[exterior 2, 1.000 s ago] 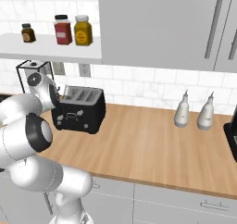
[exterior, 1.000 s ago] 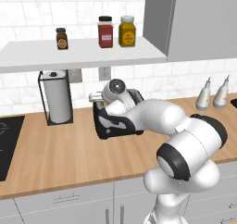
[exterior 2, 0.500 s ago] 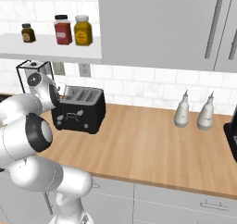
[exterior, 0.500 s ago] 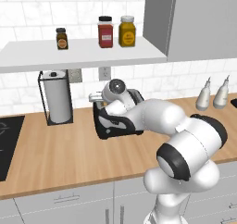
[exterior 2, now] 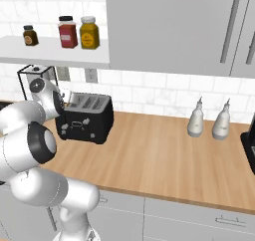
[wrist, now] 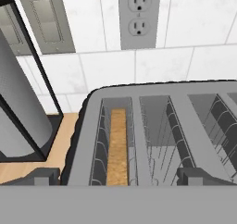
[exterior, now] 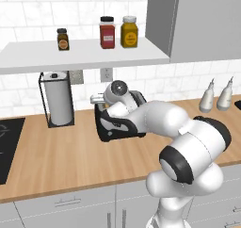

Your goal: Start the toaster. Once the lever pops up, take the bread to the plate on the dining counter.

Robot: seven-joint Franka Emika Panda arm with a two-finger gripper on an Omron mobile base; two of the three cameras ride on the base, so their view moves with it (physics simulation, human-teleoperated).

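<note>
While the white arm bends over the wood worktop along the tiled wall, its two-finger gripper (wrist: 118,177) hangs just above the black boxy four-slot toaster (exterior 2: 84,118), with the two dark fingertips (wrist: 44,176) standing wide apart at the bottom of the hand view and nothing between them. Seen from the hand, the toaster's grey top shows its slots side by side, and the thin golden-brown slice of bread (wrist: 117,146) sits upright on edge in the leftmost visible slot, sunk between the wire guides; the neighbouring slots show only wire. In the right base view the toaster's front carries small pale knobs, and the arm's wrist crowds its left end. In the left base view the toaster (exterior: 117,126) is mostly hidden behind the arm's forearm. Just to its left stands a white paper-towel roll in a black wire holder (exterior: 57,100), close to the toaster but not touching it. On the wall behind are a grey double outlet (wrist: 138,15) and a grey switch plate (wrist: 45,18). A white shelf (exterior: 80,52) above holds three spice jars: a small dark one (exterior: 62,38), a red one (exterior: 107,32) and a yellow one (exterior: 129,31). Two pale bottles (exterior 2: 208,119) stand well off to the right on the worktop (exterior 2: 164,155).
</note>
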